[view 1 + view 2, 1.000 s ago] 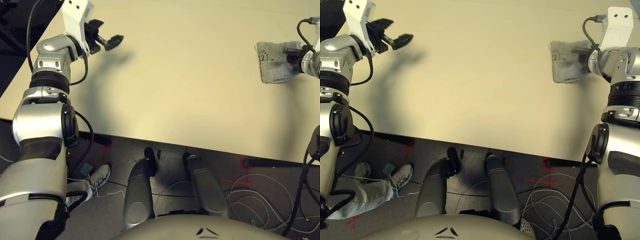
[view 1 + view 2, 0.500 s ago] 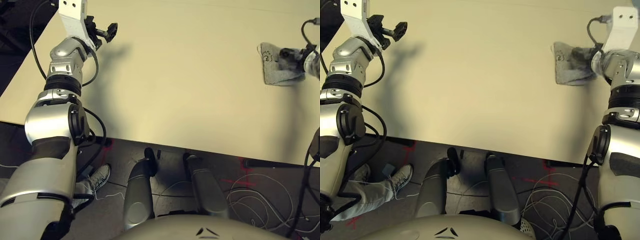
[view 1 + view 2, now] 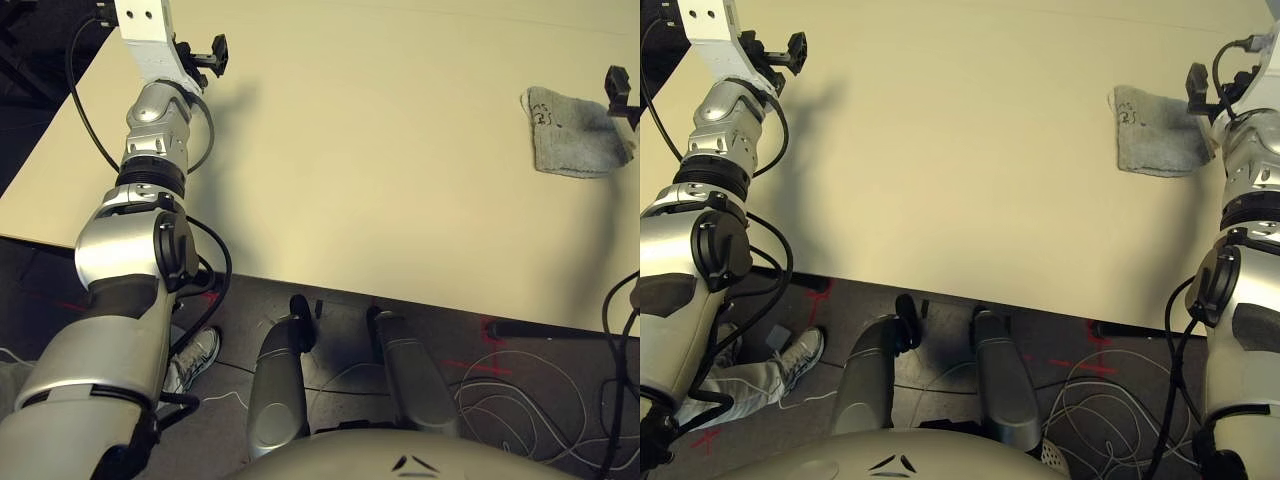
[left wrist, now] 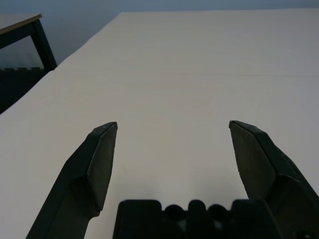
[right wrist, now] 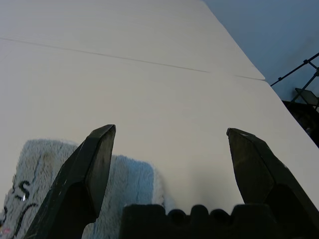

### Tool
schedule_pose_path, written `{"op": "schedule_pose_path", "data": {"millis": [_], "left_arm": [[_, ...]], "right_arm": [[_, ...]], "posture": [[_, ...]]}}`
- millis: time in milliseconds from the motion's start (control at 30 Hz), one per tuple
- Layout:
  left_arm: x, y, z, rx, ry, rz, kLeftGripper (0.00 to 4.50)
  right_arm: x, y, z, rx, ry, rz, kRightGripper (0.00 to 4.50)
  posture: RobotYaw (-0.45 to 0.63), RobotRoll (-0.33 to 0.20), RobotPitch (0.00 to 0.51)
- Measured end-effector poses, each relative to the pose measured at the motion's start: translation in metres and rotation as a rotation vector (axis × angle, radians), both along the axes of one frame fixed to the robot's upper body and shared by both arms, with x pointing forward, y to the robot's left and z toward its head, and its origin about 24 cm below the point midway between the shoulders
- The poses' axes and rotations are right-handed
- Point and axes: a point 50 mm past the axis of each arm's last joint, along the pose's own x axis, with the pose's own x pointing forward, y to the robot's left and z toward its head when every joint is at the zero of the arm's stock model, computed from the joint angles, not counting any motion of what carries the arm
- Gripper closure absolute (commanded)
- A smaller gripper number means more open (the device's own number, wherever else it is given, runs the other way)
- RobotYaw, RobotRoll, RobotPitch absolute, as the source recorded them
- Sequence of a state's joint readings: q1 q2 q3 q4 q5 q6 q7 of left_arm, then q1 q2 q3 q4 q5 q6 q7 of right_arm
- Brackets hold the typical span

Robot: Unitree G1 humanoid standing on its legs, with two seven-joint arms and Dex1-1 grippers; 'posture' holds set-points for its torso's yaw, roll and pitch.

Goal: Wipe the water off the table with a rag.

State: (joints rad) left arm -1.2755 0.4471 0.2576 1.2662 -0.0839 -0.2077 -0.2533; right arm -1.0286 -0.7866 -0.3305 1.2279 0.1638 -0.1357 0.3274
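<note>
- Head cam: grey rag lies flat on the beige table, over on the right side, dark scribbles at its far-left corner. Right gripper hangs just beside it, not touching.
- Left wrist: left gripper over bare tabletop, fingers spread wide, nothing in them.
- Right wrist: fingers wide apart too, rag just below them.

A pale beige table carries a grey rag with dark scribbled marks at one corner, flanked by silver forearms with black-fingered grippers.
</note>
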Motion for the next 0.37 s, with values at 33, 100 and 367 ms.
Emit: {"op": "schedule_pose_path", "data": {"millis": [33, 100, 367], "left_arm": [[0.000, 0.000, -0.001, 0.000, 0.002, -0.002, 0.00], [0.000, 0.000, -0.004, 0.002, 0.008, -0.006, 0.00], [0.001, -0.007, -0.011, -0.004, 0.024, -0.030, 0.00]], "right_arm": [[-0.001, -0.001, 0.000, -0.001, 0.001, 0.005, 0.04], [-0.002, -0.002, -0.002, 0.001, 0.002, 0.015, 0.04], [-0.002, -0.001, -0.006, 0.003, 0.013, 0.049, 0.04]], "posture": [[-0.25, 0.000, 0.301], [-0.26, 0.000, 0.292], [-0.27, 0.000, 0.276]]}}
